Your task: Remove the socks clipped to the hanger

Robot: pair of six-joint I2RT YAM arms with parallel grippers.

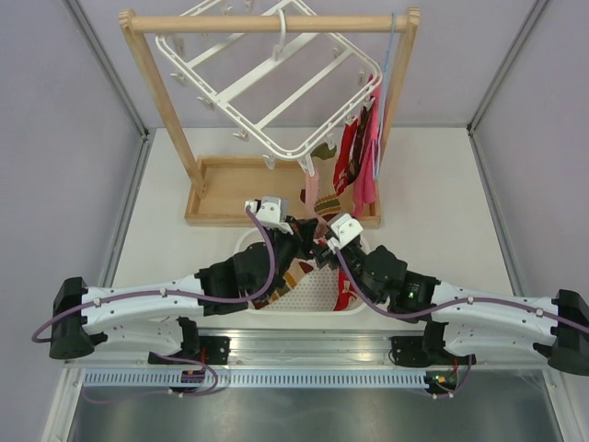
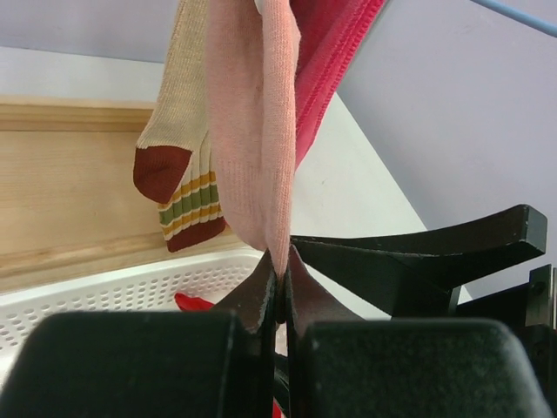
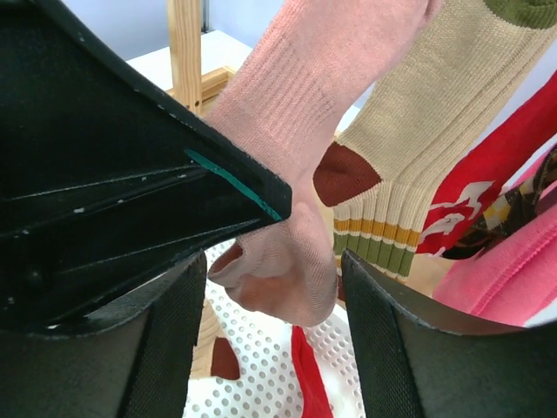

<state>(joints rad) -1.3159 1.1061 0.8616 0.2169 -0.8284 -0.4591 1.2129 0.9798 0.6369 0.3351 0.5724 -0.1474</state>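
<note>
The white hanger (image 1: 267,83) hangs tilted from the wooden rack, with socks clipped at its lower right corner. A pale pink sock (image 2: 252,131) hangs down from it, and my left gripper (image 2: 280,270) is shut on its lower edge. My right gripper (image 3: 272,270) is open, its fingers either side of the pink sock's (image 3: 296,113) bunched lower end with gaps on both sides. Beside it hang a cream sock (image 3: 409,157) with a maroon heel and striped cuff, and a red sock (image 3: 487,174) with white marks. Both grippers meet over the basket (image 1: 304,299).
The white perforated basket (image 3: 261,374) below holds a red sock (image 3: 309,374) and a cream-and-maroon one (image 3: 213,348). The wooden rack (image 1: 267,23) stands on a tray base (image 1: 230,184). A large pink-red cloth (image 1: 368,175) and a light-blue wire hanger (image 1: 391,55) hang at the rack's right end.
</note>
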